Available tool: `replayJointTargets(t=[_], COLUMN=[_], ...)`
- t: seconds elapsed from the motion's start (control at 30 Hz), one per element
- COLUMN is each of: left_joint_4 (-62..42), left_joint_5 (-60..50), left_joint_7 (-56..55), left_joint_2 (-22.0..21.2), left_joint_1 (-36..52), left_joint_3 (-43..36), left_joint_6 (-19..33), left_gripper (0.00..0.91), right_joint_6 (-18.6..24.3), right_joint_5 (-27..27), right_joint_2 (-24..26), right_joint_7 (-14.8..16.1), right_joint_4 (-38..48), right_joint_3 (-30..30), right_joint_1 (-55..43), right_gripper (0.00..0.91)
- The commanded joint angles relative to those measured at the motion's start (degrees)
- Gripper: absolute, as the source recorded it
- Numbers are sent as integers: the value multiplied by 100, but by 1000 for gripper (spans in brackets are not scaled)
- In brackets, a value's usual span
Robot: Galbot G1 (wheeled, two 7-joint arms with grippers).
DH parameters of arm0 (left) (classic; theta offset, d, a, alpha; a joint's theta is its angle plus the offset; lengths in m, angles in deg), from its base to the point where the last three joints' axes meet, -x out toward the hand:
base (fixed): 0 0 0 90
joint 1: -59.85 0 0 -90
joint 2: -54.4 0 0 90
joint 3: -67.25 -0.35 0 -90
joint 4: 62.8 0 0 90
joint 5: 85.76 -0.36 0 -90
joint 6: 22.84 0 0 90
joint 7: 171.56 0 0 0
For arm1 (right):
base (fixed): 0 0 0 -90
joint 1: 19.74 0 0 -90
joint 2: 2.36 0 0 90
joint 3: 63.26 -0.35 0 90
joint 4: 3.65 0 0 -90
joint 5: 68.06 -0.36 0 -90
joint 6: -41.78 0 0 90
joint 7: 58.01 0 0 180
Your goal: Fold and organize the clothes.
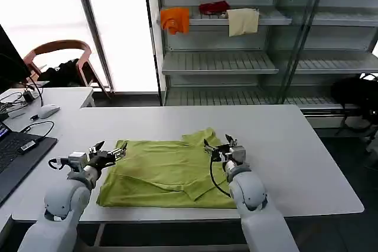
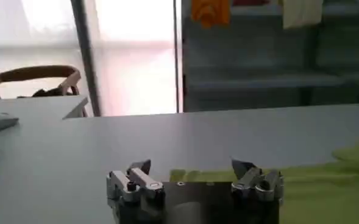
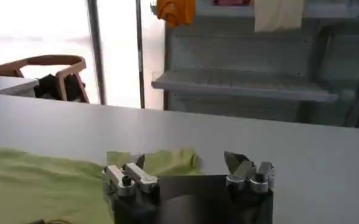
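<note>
Both grippers, left (image 1: pixel 111 151) and right (image 1: pixel 220 146), hover released at the partly folded T-shirt's (image 1: pixel 165 172) far corners, poised to pinch for another fold.

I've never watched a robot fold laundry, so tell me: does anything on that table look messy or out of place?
Only the T-shirt looks untidy: it lies partly folded on the white table, with one sleeve sticking out at its far edge and a flap turned over crookedly near the front. The left gripper and right gripper hover open at its sides. Nothing looks spilled or damaged.
</note>
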Motion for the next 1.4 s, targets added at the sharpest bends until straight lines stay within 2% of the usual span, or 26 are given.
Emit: replayJointTargets(t=[0.03,0.37,0.43,0.5,0.8,1.0,1.07,1.1,1.13,1.17,1.2,1.23,1.27,1.3,1.37,1.4], left_joint_4=[-1755,-1865,-1782,-1683,-1103,-1133,-1175,-1196,-1214,-1220,-1223,-1221,-1220,-1215,-1209,-1209], left_joint_5=[-267,-652,-645,-620,-194,-212,-226,-224,-226,-224,-225,-225,-226,-230,-224,-227], left_joint_7=[233,287,278,284,274,304,312,315,320,319,328,353,364,391,426,443], left_joint_2=[216,61,43,33,34,-29,-54,-71,-86,-92,-99,-100,-95,-93,-87,-82], left_joint_1=[1222,1231,1170,1097,673,579,579,584,592,595,597,598,598,600,604,605], left_joint_3=[-454,-513,-485,-447,-319,-318,-326,-327,-326,-329,-331,-332,-336,-337,-333,-332], left_joint_6=[7,9,9,8,6,9,11,10,11,12,12,11,12,12,13,13], left_gripper=[907,907,786,766,766,766,756,736,725,595,534,322,232,141,30,20], right_joint_6=[12,12,15,15,20,20,22,24,24,27,28,28,29,29,32,32], right_joint_5=[20,135,166,177,277,439,539,588,626,685,707,744,761,782,807,803], right_joint_2=[-277,-301,-307,-309,-301,-336,-376,-396,-406,-429,-444,-451,-460,-467,-473,-474], right_joint_7=[-83,-134,-142,-143,-81,-25,10,31,42,62,84,100,116,136,199,212], right_joint_4=[1382,1437,1444,1440,1435,1453,1497,1524,1543,1575,1592,1600,1626,1640,1668,1671], right_joint_3=[133,114,101,93,87,93,77,69,68,64,61,63,66,68,67,64], right_joint_1=[-923,-928,-926,-920,-884,-844,-828,-819,-812,-797,-787,-779,-775,-772,-767,-765], right_gripper=[907,907,907,907,907,887,796,675,615,322,222,50,0,0,0,0])
